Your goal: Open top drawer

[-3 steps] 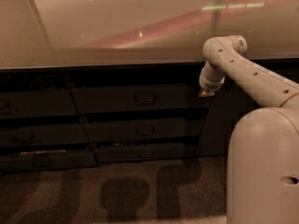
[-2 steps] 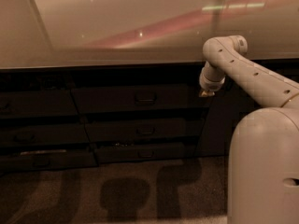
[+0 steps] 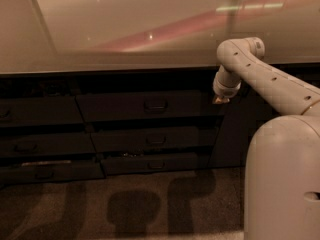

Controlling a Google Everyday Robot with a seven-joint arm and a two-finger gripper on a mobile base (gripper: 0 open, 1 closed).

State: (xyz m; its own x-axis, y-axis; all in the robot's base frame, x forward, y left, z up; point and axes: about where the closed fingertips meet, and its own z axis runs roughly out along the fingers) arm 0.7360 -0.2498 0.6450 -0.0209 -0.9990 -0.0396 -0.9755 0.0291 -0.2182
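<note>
Nearest to you stood the robot's pale rounded body (image 3: 280, 179), filling the lower right corner. To its left lay the speckled brown floor (image 3: 60, 219), with soft dark shadows (image 3: 132, 209) on it. From the body the jointed arm (image 3: 272, 81) climbed up and to the left, bent at a rounded elbow near the counter edge, and turned downward. The gripper (image 3: 220, 100) hung at its end as a small amber-tinted tip. You could not tell whether it was open or closed, nor whether it touched the cabinet. It sat just past the right end of the top drawer (image 3: 115, 106), level with that drawer's front and well to the right of the loop handle (image 3: 156, 105). The top drawer was the upper front of the middle column, directly under the counter, and it looked shut, in line with its neighbours. Below it were two shorter drawers (image 3: 150, 140), each with a similar handle, and another column of drawers (image 3: 35, 111) stood to the left. A pale strip (image 3: 45, 162) lay along the lowest left one, too dim for you to read anything on it. Above ran the counter (image 3: 100, 64). Behind it was a glossy pale wall (image 3: 100, 19) carrying a reddish streak (image 3: 190, 26) and a bright bar of light (image 3: 252, 7).
</note>
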